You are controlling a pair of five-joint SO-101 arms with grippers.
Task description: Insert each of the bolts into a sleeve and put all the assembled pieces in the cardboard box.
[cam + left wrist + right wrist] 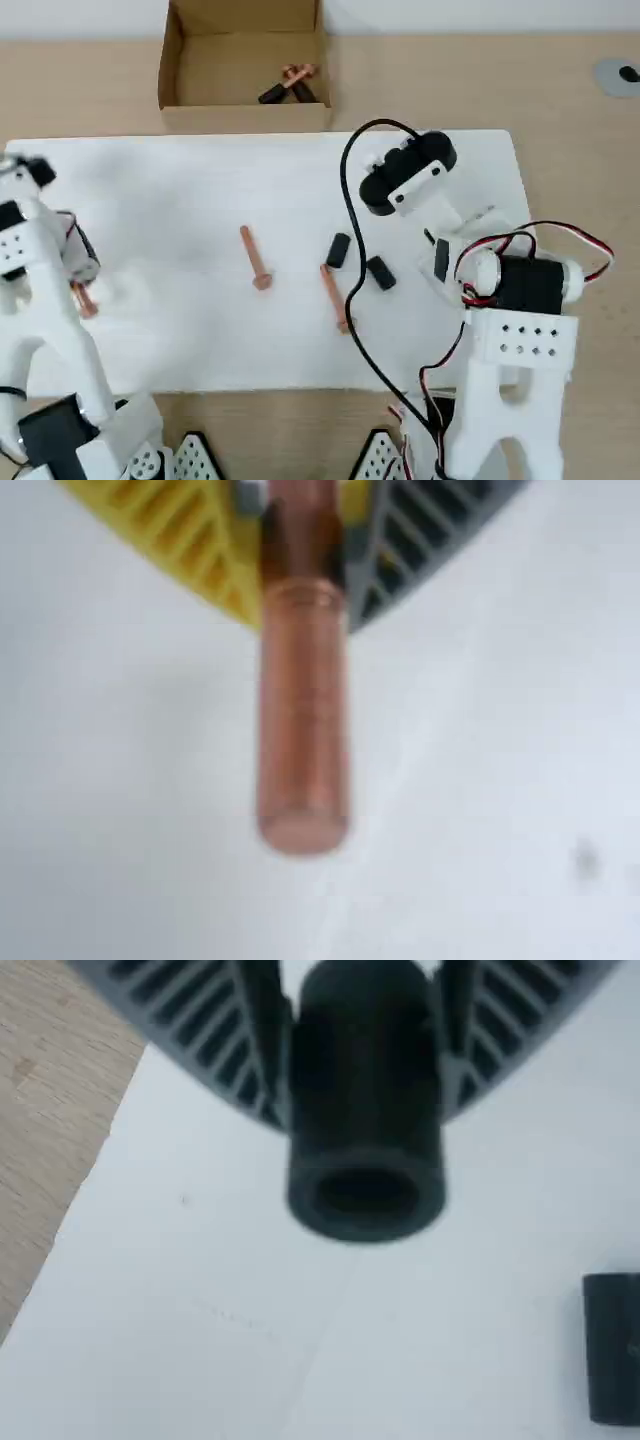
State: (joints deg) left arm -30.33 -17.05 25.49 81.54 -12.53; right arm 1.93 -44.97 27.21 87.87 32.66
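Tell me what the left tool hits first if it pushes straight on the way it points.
Probably the white sheet, met first by the bolt sticking out of the left tool; depth is unclear.

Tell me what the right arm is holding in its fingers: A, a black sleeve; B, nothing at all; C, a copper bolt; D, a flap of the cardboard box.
A: the right wrist view shows a black sleeve clamped between the fingers of the right gripper; the copper bolt is in the left gripper.
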